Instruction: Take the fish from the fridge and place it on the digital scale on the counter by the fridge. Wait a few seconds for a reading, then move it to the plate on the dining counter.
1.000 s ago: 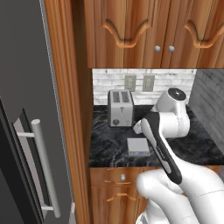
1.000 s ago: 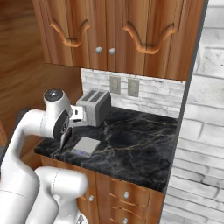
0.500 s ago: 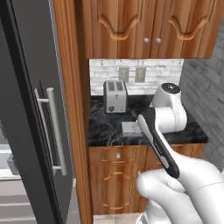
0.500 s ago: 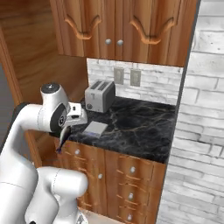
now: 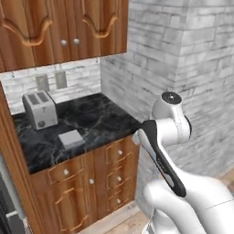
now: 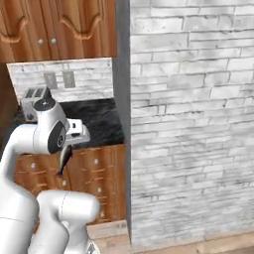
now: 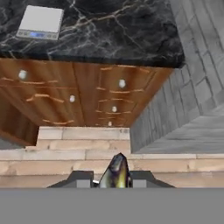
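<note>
The claw [image 7: 114, 180] is pinched shut on the fish [image 7: 115, 171] — a slim silvery-grey body with a yellowish sheen rising between the two dark finger tips in the hand view. The fish hangs over the wooden floor, in front of the wooden drawers beneath the black marble surface [image 7: 113, 30].

The digital scale [image 7: 40, 22], a flat light-grey square with a bluish front strip, sits bare on that surface, well away from the claw, up and to its left. In the left base view the scale [image 5: 71, 138] lies just in front of the steel toaster [image 5: 40, 109].

Judging from this, the fish is on its way to the plate on the dining counter. The grip looks narrow and near one end of the fish — a wide swing or a turn of the base could let it slip and drop to the floor. The grey brick wall [image 6: 193, 124] stands close beside the arm, so a sweeping move might knock the fish against it.
</note>
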